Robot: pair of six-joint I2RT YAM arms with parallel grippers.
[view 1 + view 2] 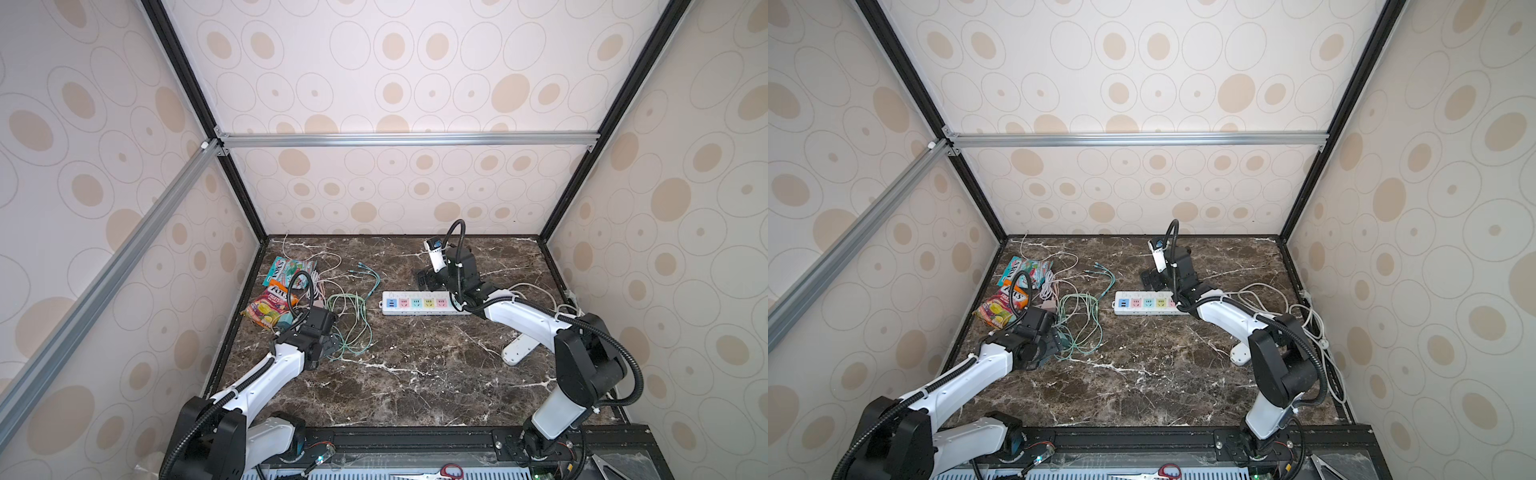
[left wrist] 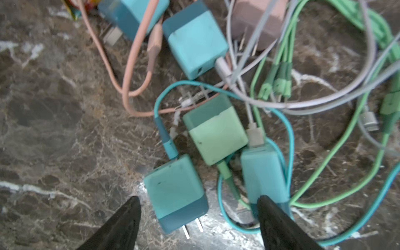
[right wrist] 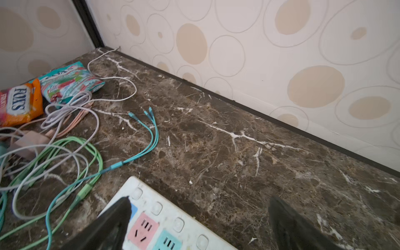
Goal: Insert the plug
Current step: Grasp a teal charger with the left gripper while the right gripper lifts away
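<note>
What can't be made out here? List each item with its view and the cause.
- Teal plug: hidden in both top views, under the left arm.
- Strip: right end covered by the right arm in both top views; cut by the bottom edge and the right tool in the right wrist view.
- Pink adapter: cut by the top edge, left wrist view.
- Second strip: far end under the right arm, both top views.

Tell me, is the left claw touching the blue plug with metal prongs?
Apart. The left wrist view shows table between the blue plug and both fingers of the open left gripper.
</note>
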